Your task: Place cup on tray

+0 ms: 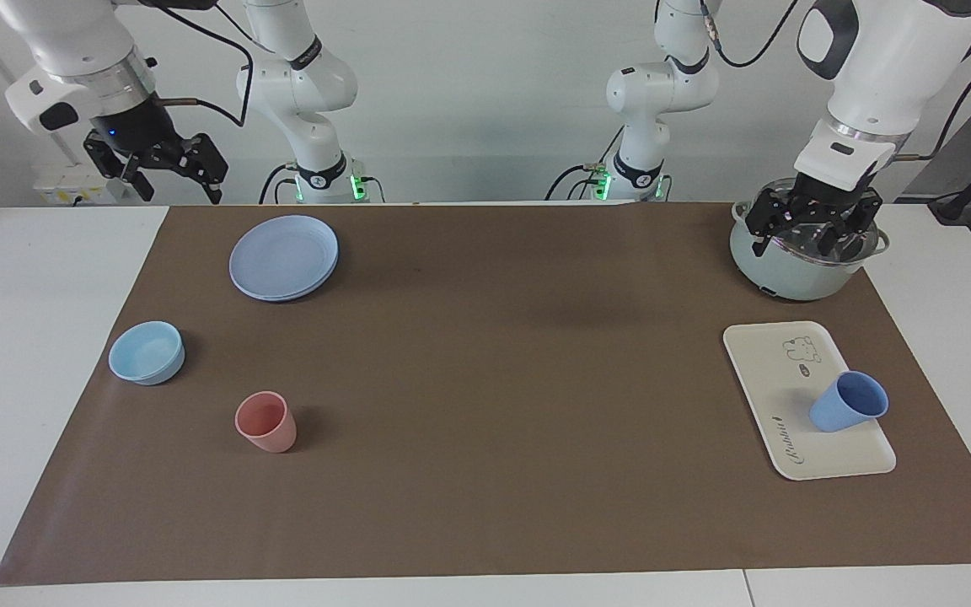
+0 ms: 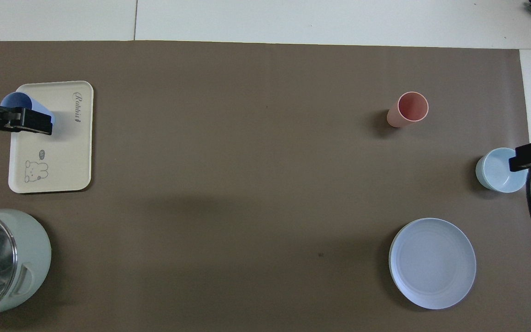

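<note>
Cup [image 1: 848, 403] stands upright on the tray [image 1: 768, 379], on the tray's half farther from the robots and close to its edge toward the left arm's end of the desk [image 1: 56, 278]; nothing holds it. Tray lies flat on the brown mat [image 1: 485, 379] at the left arm's end, bear drawing at the end nearer the robots, script lettering at the other end. Left hand [image 1: 814, 226] hangs in the air high above the tray area, fingers spread wide, holding nothing; in the overhead view its dark fingers overlap the cup, but the facing view shows it raised and well apart from cup and tray. Pot sits nearer the robots than the tray, at the mat's corner. Right hand [image 1: 167, 164] is up in the air over the mat's edge at the right arm's end, fingers spread wide, empty. Round blue plate [image 1: 284, 256] lies on the mat at the right arm's end, near the robots. Light-blue bowl [image 1: 147, 351] sits farther from the robots than the plate, by the mat's edge. Pink cup [image 1: 265, 421] stands upright, farther still from the robots than the bowl, well apart from the tray.
</note>
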`<act>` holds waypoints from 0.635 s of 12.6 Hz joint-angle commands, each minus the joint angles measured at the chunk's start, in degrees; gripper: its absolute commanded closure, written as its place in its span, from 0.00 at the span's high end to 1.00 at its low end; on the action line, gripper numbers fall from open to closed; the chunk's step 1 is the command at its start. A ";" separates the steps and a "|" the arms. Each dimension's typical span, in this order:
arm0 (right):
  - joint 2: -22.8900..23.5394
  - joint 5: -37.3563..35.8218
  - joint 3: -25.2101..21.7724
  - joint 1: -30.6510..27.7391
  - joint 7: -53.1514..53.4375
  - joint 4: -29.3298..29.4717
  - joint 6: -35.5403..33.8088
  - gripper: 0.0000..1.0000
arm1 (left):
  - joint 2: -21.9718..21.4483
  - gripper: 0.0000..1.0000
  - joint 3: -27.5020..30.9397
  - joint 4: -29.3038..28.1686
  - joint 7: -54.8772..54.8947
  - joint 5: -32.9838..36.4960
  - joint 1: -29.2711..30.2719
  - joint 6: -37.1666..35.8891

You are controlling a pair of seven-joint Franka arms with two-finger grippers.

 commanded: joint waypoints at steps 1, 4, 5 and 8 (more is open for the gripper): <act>-2.79 -0.95 -0.01 -0.67 -0.94 -3.85 0.40 1.00 | -1.20 1.00 -0.16 -1.77 0.04 -1.28 -1.00 1.48; -3.24 -0.59 -0.01 -0.16 -1.12 -3.86 0.31 1.00 | -1.64 1.00 -0.07 -1.77 -1.20 -4.79 -0.13 -0.44; -3.24 -1.73 0.16 -0.15 -1.29 -4.21 1.44 1.00 | -1.47 1.00 1.58 -1.16 -1.20 -4.97 -0.99 -2.98; -3.24 -2.87 -0.01 -0.77 -1.64 -5.62 5.31 1.00 | -1.46 1.00 9.58 2.01 -0.59 -4.44 -7.77 -9.23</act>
